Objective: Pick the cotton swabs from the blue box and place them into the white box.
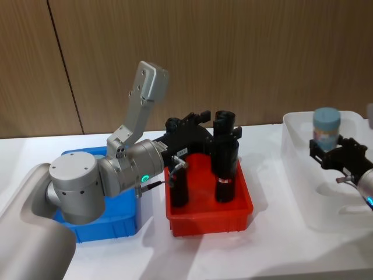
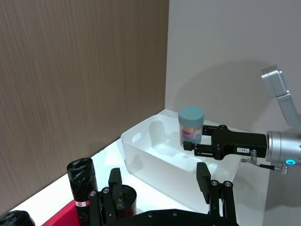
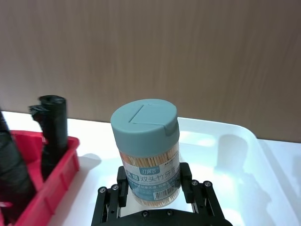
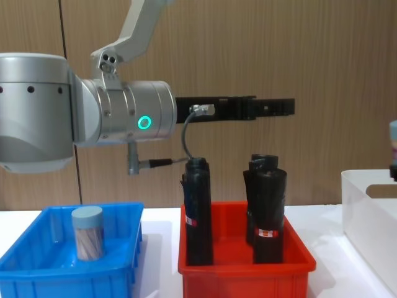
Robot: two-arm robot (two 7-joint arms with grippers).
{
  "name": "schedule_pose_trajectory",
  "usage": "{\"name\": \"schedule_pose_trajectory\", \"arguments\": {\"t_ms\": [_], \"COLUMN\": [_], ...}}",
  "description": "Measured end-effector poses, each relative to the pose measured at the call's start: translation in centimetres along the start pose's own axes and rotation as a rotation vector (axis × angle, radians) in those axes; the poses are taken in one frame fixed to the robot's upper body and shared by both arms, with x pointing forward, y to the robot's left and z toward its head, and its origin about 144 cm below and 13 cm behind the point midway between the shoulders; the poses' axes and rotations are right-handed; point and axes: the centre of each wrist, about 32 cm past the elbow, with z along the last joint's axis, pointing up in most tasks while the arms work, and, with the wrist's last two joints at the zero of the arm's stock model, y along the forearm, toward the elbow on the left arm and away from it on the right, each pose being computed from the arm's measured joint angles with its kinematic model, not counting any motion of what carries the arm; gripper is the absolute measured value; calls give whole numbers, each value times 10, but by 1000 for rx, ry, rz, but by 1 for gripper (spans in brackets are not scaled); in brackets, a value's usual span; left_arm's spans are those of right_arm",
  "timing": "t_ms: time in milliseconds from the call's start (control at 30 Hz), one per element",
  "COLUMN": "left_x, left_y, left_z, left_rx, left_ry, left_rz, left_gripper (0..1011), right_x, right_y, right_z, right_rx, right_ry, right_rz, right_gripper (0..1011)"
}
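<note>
Right hand (image 3: 154,181) is up over the white box (image 1: 294,157), its fingers pinching a cotton swab jar (image 3: 146,141) low on the body from both sides. The jar stands dead upright: long axis vertical, pale blue lid on top, printed label facing the wrist camera. From the chest view it hangs above the level of the box's rim, and from the head view it sits over the box's inside, away from the walls, with open air all round it. Under it the smooth white floor of the box shows bare.

Over on the robot's left, the blue box (image 4: 68,273) holds a second jar (image 4: 87,233), also upright with its lid up. It stands on the floor near the middle, with free space to every wall.

Between those two sits the red bin (image 4: 245,279), with tall black rolls (image 4: 197,211) standing on end inside, their tops well above its rim. The blue box is just beside the red bin, while a strip of bare table (image 1: 274,251) separates the red bin from the white box.

Left hand (image 4: 276,107) reaches out level above the red bin, well apart from the roll tops. Its fingers are spread with nothing between them. The thick grey arm behind it hangs over the blue box.
</note>
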Motion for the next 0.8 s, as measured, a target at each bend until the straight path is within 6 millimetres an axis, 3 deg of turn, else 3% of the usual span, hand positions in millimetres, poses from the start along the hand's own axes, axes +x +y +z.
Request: {"name": "schedule_pose_trajectory", "arguments": {"t_ms": [233,500,800], "left_x": [0,0,0], "left_y": [0,0,0], "left_z": [0,0,0], "left_rx": [0,0,0], "left_ry": [0,0,0], "left_rz": [0,0,0], "left_gripper": [1004,1004,1004], "right_x": [11,18,20], "right_y": [3,5,5], "right_z": [2,3,4], "right_rx": [-16,-19,-6], "right_ry": [15,30,40], "right_rz": [-36,-51,-56], "right_gripper": [761,1001,1001]}}
